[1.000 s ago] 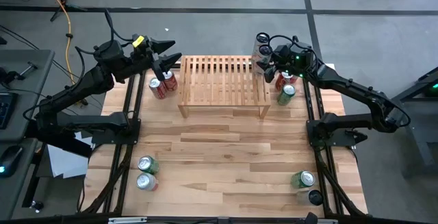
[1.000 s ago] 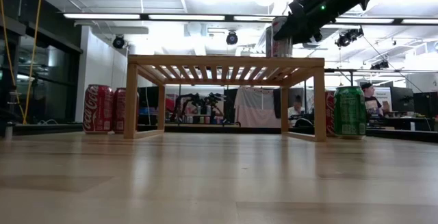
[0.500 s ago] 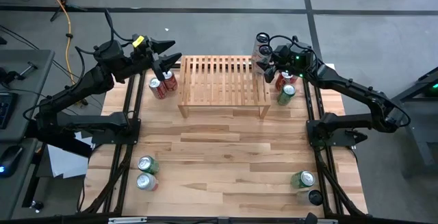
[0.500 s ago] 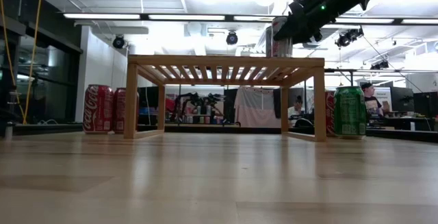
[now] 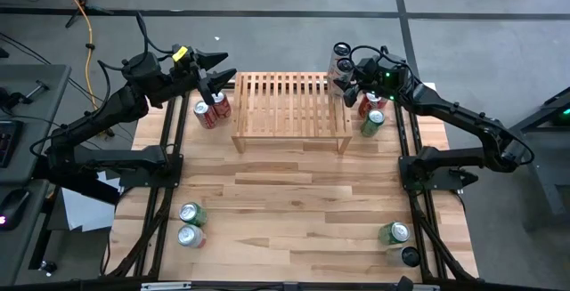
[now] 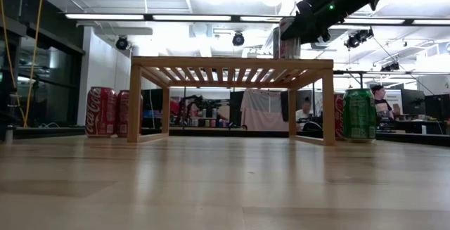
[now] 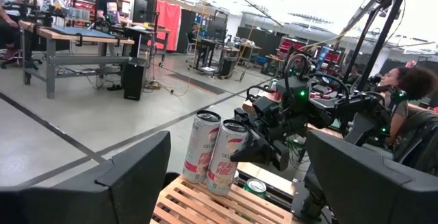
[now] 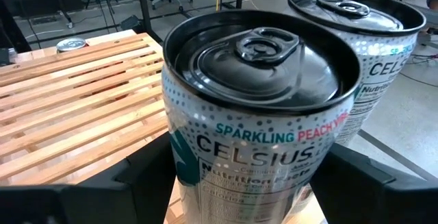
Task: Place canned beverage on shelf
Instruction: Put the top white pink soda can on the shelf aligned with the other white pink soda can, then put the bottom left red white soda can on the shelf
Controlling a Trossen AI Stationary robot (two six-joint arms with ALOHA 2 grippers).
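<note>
The shelf (image 5: 290,109) is a light-wood slatted rack at the table's far middle. Two tall Celsius cans stand side by side at its far right corner. My right gripper (image 5: 348,76) is shut on the nearer can (image 8: 260,114), beside the second can (image 8: 373,39). In the low view the held can (image 6: 287,39) is upright with its base at the level of the shelf top. My left gripper (image 5: 219,76) hangs open and holds nothing above the shelf's far left corner, pointing level toward the cans (image 7: 215,152). My right gripper pinches the nearer Celsius can between its two fingers, on the side wall (image 8: 183,172) a little below the rim. The fingers (image 8: 140,183) come from the table's right side, slanting slightly down. The can is upright, and its base seems to rest on the slats.
Two red cans (image 5: 212,109) stand left of the shelf; a red can (image 5: 368,104) and a green can (image 5: 371,122) stand right of it. More cans lie at the near left (image 5: 190,224) and near right (image 5: 394,234). The table's middle is bare wood.
</note>
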